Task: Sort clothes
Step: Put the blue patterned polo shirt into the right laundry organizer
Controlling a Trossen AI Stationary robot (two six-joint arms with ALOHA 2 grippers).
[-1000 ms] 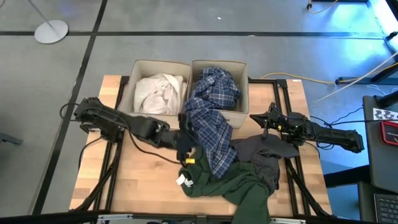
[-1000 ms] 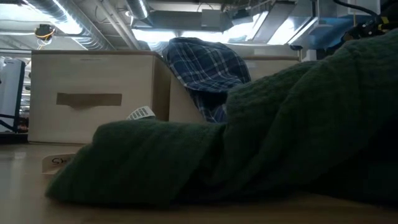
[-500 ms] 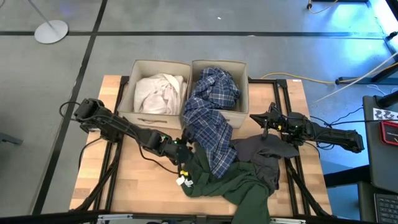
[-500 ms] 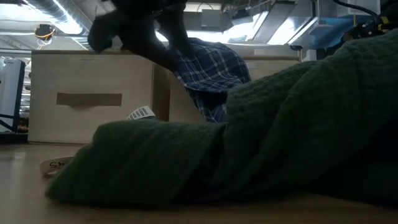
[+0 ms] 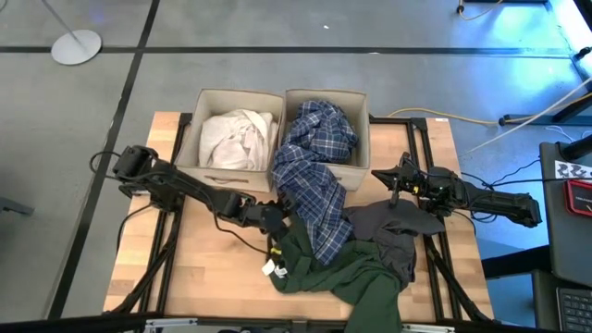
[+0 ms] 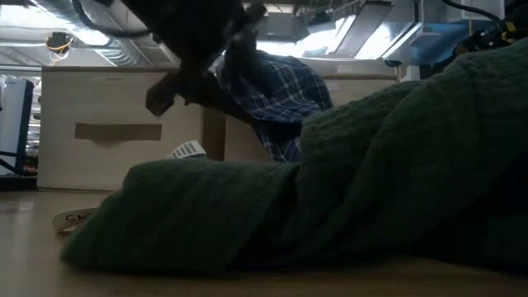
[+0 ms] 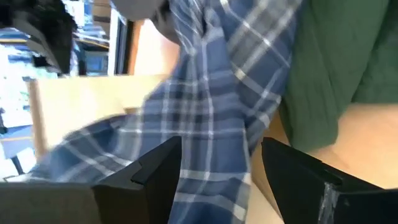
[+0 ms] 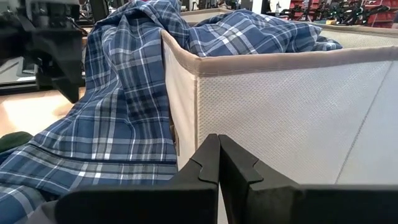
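I see two beige fabric boxes sitting side by side at the far edge of the wooden table point(image 5: 222, 268), the left box point(image 5: 200, 102) touching the right box point(image 5: 363, 102). Off the table, a round white stand base point(image 5: 76, 46) rests on the grey floor, and a yellow cable point(image 5: 462, 120) trails nearby

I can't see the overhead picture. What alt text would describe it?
The left gripper reaches toward a plaid shirt that spills from the right box onto green and grey garments. A white garment fills the left box; the right gripper waits beside them.
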